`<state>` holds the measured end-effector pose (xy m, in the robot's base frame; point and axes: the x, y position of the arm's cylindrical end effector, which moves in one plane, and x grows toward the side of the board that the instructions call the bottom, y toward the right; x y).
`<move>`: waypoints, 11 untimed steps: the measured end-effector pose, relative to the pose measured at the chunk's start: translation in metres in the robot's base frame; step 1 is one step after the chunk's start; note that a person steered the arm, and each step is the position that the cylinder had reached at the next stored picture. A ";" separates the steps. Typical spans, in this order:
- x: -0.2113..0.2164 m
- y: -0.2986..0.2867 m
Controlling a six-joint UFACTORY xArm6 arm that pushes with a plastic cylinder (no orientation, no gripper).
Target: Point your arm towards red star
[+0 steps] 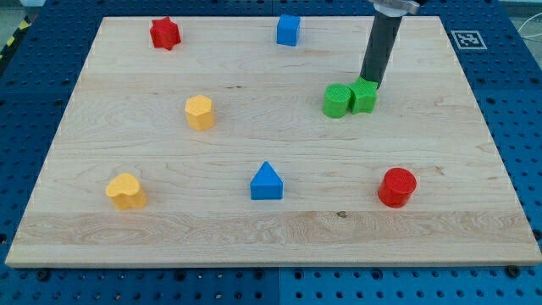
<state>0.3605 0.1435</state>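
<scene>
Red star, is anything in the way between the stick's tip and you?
Nothing visible blocks the straight path. My tip sits against the green blocks at the view's right, and the red star is at the top left. The blue cube lies just above that line, close enough to brush.

A single camera covers the scene. It looks down at a slant on the wooden board [271,229] from above that board's near long edge, facing across it toward the far edge at the view's top. The board's far edge appears shorter than the near one, so the tilt is plain. The camera stands back far enough that nearly the whole board fits, with blue perforated table [34,288] showing around it and a black-and-white marker tag [468,39] just beyond the board's far right corner.
</scene>
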 end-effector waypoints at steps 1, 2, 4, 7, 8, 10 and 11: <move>-0.002 0.013; -0.002 0.032; -0.006 0.023; -0.039 -0.023; -0.045 -0.057; -0.044 -0.142; -0.041 -0.182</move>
